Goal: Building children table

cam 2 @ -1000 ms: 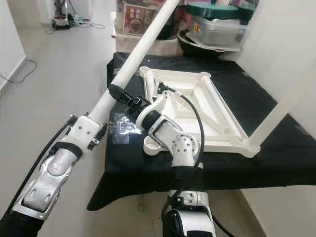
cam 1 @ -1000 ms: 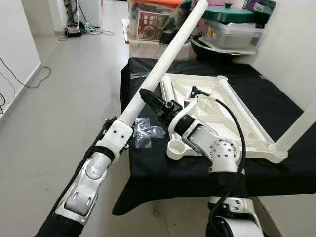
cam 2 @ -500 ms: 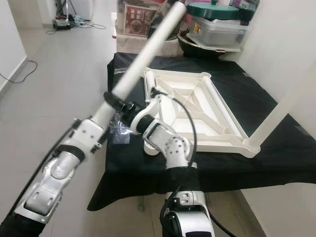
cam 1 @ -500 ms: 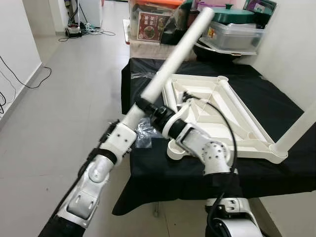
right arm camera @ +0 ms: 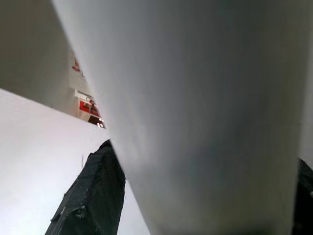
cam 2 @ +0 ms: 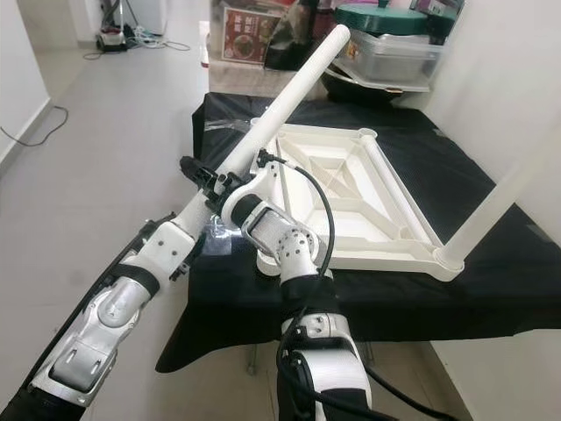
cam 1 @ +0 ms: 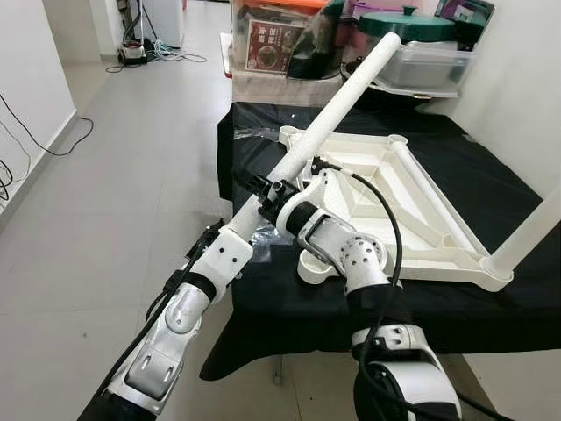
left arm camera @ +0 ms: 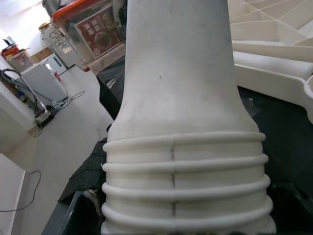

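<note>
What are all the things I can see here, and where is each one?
table leg: one, white, held slanting up over the table's near left corner
tabletop frame: one, white, upside down on the black cloth
fitted leg: one, white, upright at the frame's near right corner
black cloth: one, covering the table
plastic bag: one, clear, on the cloth's left edge
storage boxes: several, clear, behind the table
left end effector: gripping the leg's lower end
right end effector: black, clamped on the leg just above

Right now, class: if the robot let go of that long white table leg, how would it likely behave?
The table leg looks rigid, hollow plastic, so probably light. Round and smooth, it would likely roll. Both the left gripper and right gripper clasp its lower end.
</note>
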Available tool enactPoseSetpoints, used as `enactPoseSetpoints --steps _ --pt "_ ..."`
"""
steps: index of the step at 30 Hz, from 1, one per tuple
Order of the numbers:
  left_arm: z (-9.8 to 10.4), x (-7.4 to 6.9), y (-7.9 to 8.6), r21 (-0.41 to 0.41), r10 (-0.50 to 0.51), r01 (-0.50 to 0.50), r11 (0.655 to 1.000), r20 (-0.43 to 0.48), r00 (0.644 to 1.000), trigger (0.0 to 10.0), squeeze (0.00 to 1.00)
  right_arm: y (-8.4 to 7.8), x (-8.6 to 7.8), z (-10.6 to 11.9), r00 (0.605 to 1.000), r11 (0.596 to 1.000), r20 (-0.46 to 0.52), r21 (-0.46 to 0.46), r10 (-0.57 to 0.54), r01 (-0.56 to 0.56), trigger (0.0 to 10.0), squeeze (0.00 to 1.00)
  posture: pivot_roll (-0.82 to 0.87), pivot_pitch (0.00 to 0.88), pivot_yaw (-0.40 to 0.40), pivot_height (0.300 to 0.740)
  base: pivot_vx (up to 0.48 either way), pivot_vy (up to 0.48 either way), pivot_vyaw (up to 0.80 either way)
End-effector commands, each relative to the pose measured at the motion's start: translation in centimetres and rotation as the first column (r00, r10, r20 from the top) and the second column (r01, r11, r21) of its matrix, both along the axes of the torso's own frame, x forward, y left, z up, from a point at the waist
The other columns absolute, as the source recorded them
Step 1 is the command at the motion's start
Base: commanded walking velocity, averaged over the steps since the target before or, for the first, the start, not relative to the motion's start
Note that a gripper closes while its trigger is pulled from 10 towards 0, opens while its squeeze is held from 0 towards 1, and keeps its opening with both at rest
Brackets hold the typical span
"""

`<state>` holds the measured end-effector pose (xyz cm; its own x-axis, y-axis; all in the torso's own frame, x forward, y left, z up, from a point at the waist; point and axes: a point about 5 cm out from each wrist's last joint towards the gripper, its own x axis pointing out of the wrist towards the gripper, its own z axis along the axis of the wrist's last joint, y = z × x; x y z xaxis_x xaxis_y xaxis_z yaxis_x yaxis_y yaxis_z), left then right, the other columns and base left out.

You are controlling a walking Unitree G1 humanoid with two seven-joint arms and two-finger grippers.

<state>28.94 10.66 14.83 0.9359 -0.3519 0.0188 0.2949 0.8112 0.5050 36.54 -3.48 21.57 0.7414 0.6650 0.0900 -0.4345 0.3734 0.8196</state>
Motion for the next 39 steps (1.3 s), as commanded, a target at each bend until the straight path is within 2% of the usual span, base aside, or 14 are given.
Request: enactPoseSetpoints --steps 1,10,11,12,13,23,28,29,36,38,39 --pt "-1.0 -0.6 -1.0 0.03 -0.057 0.058 0.998 -0.035 0.998 10.0 0.0 1.0 0.0 1.9 0.999 0.998 0.054 0.063 0.004 -0.007 10.0 0.0 0.14 0.0 -0.145 0.74 0.0 0.0 0.0" --pt "-1.1 -0.5 -0.7 0.043 -0.052 0.054 0.998 -0.036 0.998 10.0 0.0 0.5 0.6 0.8 0.999 1.0 0.033 -0.011 0.003 -0.002 10.0 0.0 0.14 0.0 -0.147 0.74 0.0 0.0 0.0" --pt "-1.1 -0.6 -0.6 0.045 -0.049 0.051 0.998 -0.036 0.998 10.0 0.0 0.3 0.7 0.6 0.999 1.0 0.032 -0.023 -0.002 0.003 2.1 0.0 0.14 0.0 -0.148 0.74 0.0 0.0 0.0" --pt "-1.1 -0.6 -0.6 0.045 -0.049 0.051 0.998 -0.036 0.998 10.0 0.0 0.3 0.7 0.6 0.999 1.0 0.032 -0.023 -0.002 0.003 2.1 0.0 0.14 0.0 -0.148 0.74 0.0 0.0 0.0" --pt "-1.2 -0.6 -0.4 0.048 -0.046 0.048 0.998 -0.036 0.998 10.0 0.0 0.1 0.8 0.4 0.999 0.999 0.042 -0.046 0.005 -0.004 0.0 0.0 0.14 0.0 -0.148 0.74 0.0 0.0 0.0" --pt "-1.3 -0.9 0.3 0.059 -0.032 0.035 0.998 -0.038 0.999 10.0 0.0 -1.2 1.8 1.1 0.998 0.997 0.057 -0.065 -0.028 0.032 0.0 0.0 0.14 0.0 -0.148 0.74 0.0 0.0 0.0" --pt "-1.3 -0.9 0.4 0.061 -0.032 0.034 0.998 -0.031 0.999 10.0 0.0 -1.1 1.6 1.2 0.998 0.998 0.058 -0.06 -0.026 0.03 0.0 0.0 0.14 0.0 -0.148 0.74 0.0 0.0 0.0" --pt "-1.2 -1.0 0.5 0.031 -0.032 0.033 0.999 -0.035 0.999 10.0 1.0 -0.9 1.4 1.2 0.998 0.998 0.065 -0.06 -0.022 0.025 0.0 0.0 0.14 0.0 -0.146 0.74 0.0 0.0 0.0" --pt "-0.9 -1.1 1.0 0.0 -0.034 0.034 0.999 -0.043 0.998 10.0 1.0 -0.9 1.2 1.5 0.995 0.997 0.1 -0.067 -0.026 0.033 0.0 0.0 0.14 0.0 -0.145 0.74 0.0 0.0 0.0" --pt "-0.6 -1.9 0.9 -0.033 -0.092 0.09 0.995 -0.063 0.994 10.0 1.0 -1.8 1.5 2.0 0.983 0.989 0.167 -0.113 -0.077 0.097 0.0 0.0 0.14 0.0 -0.144 0.74 0.0 0.0 0.0" --pt "-0.6 -1.9 0.9 -0.033 -0.092 0.09 0.995 -0.063 0.994 10.0 1.0 -1.8 1.5 2.0 0.983 0.989 0.167 -0.113 -0.077 0.097 0.0 0.0 0.14 0.0 -0.144 0.74 0.0 0.0 0.0"
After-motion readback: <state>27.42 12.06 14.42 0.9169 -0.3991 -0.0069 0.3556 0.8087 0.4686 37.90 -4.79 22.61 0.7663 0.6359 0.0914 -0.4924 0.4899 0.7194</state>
